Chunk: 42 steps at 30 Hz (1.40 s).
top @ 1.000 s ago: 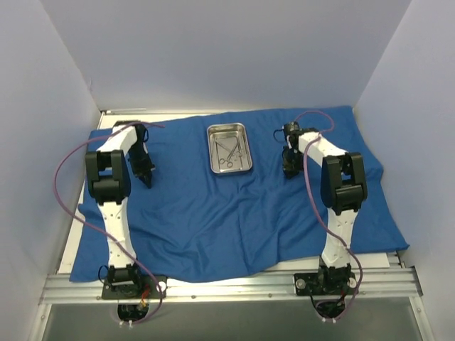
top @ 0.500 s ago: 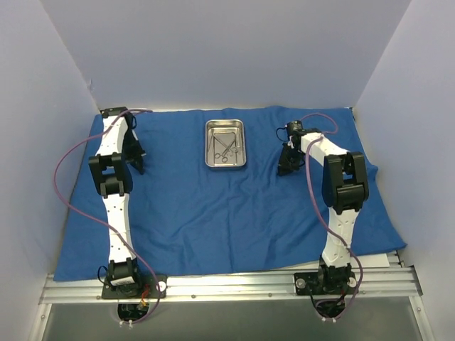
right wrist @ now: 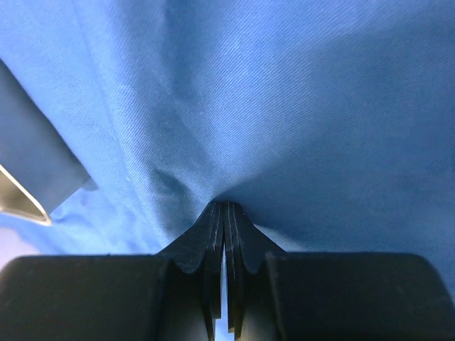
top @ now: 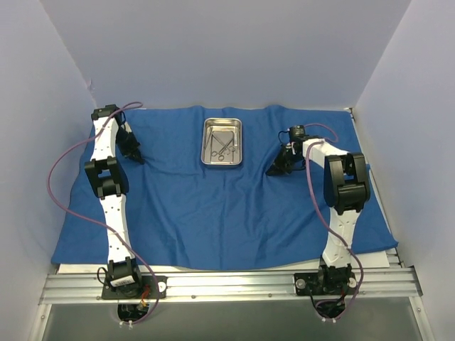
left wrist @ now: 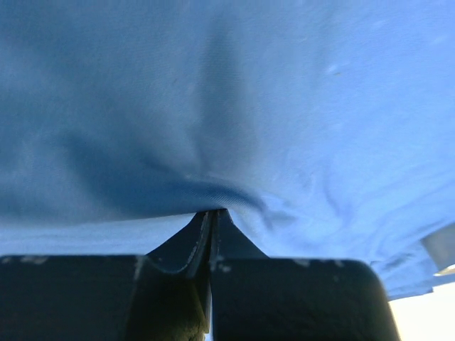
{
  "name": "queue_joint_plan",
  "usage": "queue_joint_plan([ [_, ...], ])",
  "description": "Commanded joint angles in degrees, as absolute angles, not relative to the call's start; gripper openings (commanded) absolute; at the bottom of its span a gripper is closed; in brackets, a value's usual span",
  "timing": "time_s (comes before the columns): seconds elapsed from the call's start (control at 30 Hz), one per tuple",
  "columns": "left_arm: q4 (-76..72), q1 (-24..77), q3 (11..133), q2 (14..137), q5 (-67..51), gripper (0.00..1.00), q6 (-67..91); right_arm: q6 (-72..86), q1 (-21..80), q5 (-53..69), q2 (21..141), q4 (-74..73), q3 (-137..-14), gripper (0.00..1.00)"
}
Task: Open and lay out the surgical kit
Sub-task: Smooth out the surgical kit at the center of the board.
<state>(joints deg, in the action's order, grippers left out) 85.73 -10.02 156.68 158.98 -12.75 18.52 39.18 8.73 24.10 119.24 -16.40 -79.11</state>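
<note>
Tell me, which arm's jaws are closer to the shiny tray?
The right arm: its jaws pinch the blue cloth just right of the tray. The left arm pinches cloth farther away, toward the sheet's left side.

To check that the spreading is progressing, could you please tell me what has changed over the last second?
The left tool, shut on the blue cloth, moved a little back, pulling the sheet flatter and its near edge straighter. The right tool, also pinching cloth, shifted slightly inward. The steel tray rode a little back and left. Both grips stayed closed; the instruments stayed in the tray.
</note>
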Motion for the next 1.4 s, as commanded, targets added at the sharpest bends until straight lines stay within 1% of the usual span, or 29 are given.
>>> queue_joint_plan([
  [0.0,70.0,-9.1,154.4,164.8,-14.6,0.03,18.4,37.1,6.8,16.6,127.3,-23.0,-73.6,0.0],
  [0.1,70.7,-9.0,151.7,163.1,-14.6,0.03,18.7,32.9,4.7,13.5,129.0,-26.6,-76.7,0.0],
  [0.2,70.3,-8.8,145.6,159.3,-12.8,0.03,19.2,30.3,3.9,11.4,130.0,-27.9,-78.7,0.0],
  [0.23,69.6,-8.8,143.2,158.0,-11.9,0.03,19.7,30.1,3.6,11.1,130.2,-27.9,-78.9,0.0],
  [0.27,68.3,-8.9,138.0,155.4,-11.3,0.03,20.1,29.7,2.7,10.2,130.5,-27.9,-79.4,0.0],
  [0.4,65.4,-9.7,127.9,150.9,-10.3,0.03,21.4,28.7,0.3,8.3,131.6,-29.5,-80.2,0.0],
  [0.5,65.5,-10.1,125.7,150.2,-10.0,0.03,21.2,26.0,0.3,6.4,132.2,-31.0,-81.6,0.01],
  [0.6,66.1,-10.2,126.3,148.5,-9.9,0.07,20.9,22.0,0.3,5.3,132.0,-32.9,-85.5,0.02],
  [0.67,63.7,-10.2,124.4,144.0,-9.9,0.09,21.7,20.5,0.4,4.6,130.8,-34.8,-88.5,0.04],
  [0.7,62.5,-10.2,121.4,142.4,-10.3,0.1,22.1,20.0,0.6,4.0,130.3,-35.4,-91.4,0.04],
  [0.77,60.6,-10.1,119.6,139.6,-10.5,0.1,23.1,19.9,0.3,3.0,130.0,-38.0,-94.3,0.06],
  [0.83,61.0,-9.9,118.9,138.5,-10.1,0.1,23.6,19.5,0.3,3.2,129.7,-39.5,-98.7,0.06],
  [0.9,60.2,-9.8,117.3,135.5,-9.4,0.1,23.6,18.9,0.3,3.7,128.2,-39.0,-100.4,0.08],
  [0.97,57.8,-9.6,113.2,131.3,-9.1,0.1,23.8,19.1,0.3,5.2,127.6,-37.4,-101.9,0.1],
  [1.07,55.7,-9.9,108.9,128.1,-8.4,0.1,24.3,19.7,0.3,8.1,130.3,-36.8,-105.4,0.11],
  [1.23,57.4,-10.4,108.7,128.3,-6.5,0.11,23.5,20.5,0.3,8.8,131.0,-34.5,-106.1,0.09],
  [1.3,57.7,-10.8,108.5,130.6,-7.1,0.11,23.2,21.4,-1.1,9.4,132.7,-34.4,-105.8,0.06],
  [1.37,60.9,-11.1,109.9,134.2,-7.6,0.1,23.2,21.8,-1.8,9.5,134.5,-34.1,-104.6,0.04],
])
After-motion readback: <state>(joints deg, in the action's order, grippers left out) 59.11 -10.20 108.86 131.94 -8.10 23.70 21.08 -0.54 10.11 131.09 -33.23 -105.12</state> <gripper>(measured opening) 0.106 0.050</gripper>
